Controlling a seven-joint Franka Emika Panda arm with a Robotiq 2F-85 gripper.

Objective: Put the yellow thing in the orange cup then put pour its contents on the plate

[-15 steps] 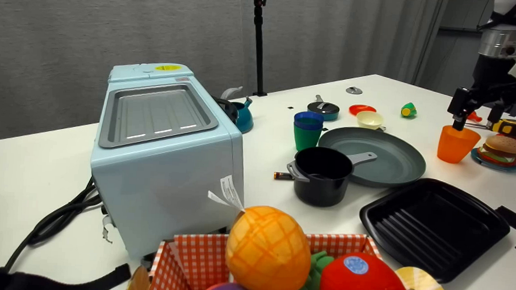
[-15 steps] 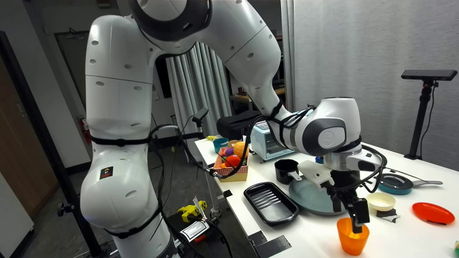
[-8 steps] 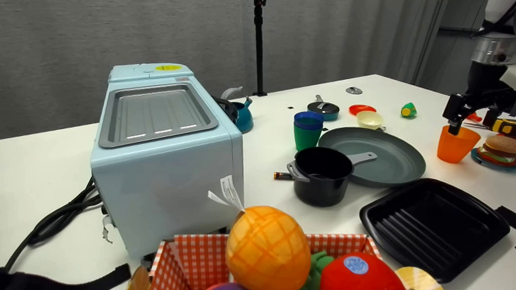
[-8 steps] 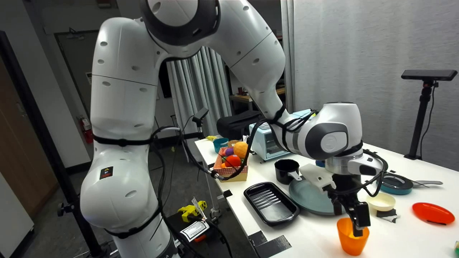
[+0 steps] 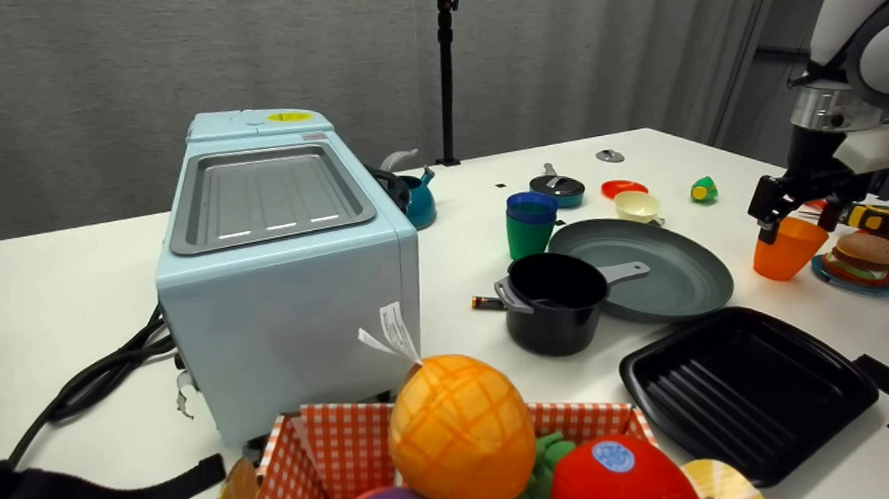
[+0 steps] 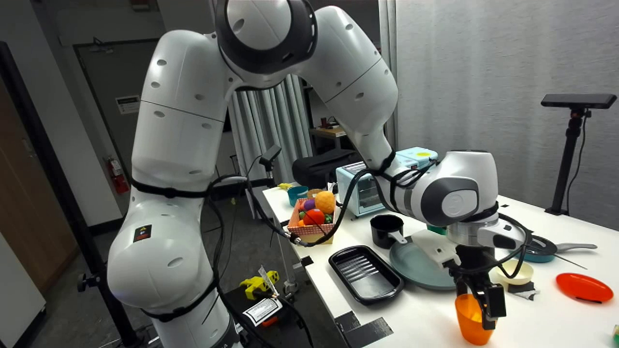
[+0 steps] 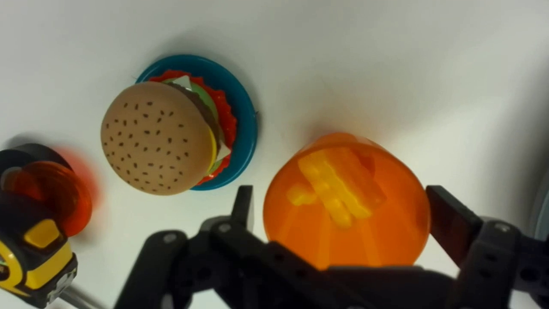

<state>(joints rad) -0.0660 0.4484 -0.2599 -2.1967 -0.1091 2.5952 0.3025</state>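
Note:
The orange cup (image 7: 347,240) stands upright on the table, seen from above in the wrist view and also in both exterior views. Inside it lies the yellow thing (image 7: 330,184), with orange-red beside it and a smaller yellow bit to its left. My gripper (image 7: 343,197) is open around the cup's rim, one finger on each side. The right finger (image 7: 454,223) is at or against the rim; a gap shows between the cup and the left one. In an exterior view a finger of the gripper (image 6: 475,307) hides part of the cup. The dark grey plate (image 5: 687,266) lies flat nearby.
A toy burger (image 7: 158,137) on a small blue dish and a tape measure (image 7: 38,253) sit close to the cup. A black ridged tray (image 5: 749,395), a black pot (image 5: 555,316) and stacked cups (image 5: 530,231) surround the plate. A pale bowl (image 6: 517,273) is behind the arm.
My gripper has come lower and shifted sideways, from above the cup to both sides of its rim. It stays open. The cup has not visibly moved.

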